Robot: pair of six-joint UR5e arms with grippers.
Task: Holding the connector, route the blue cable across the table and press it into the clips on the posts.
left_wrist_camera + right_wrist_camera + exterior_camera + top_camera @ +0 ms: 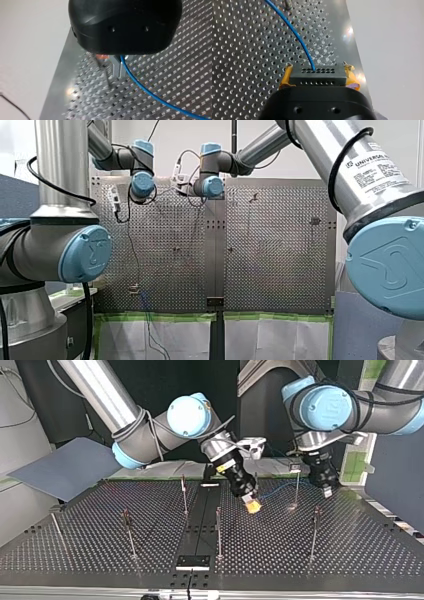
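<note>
Clamped between yellow pads [285, 78] of my right gripper [318, 71], far end, left of centre: black perforated plastic connector [318, 76], for stretching thin blue cable [294, 32] toward my left gripper [119, 70] beside thin metal post [297, 491]. Left grip: cannot tell.

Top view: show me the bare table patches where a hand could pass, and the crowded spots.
Bare: the table between the middle post and the outer post at the view's right, plus the near edge strip. Crowded: the far side, where my right gripper, the blue cable and my left gripper cluster.
</note>
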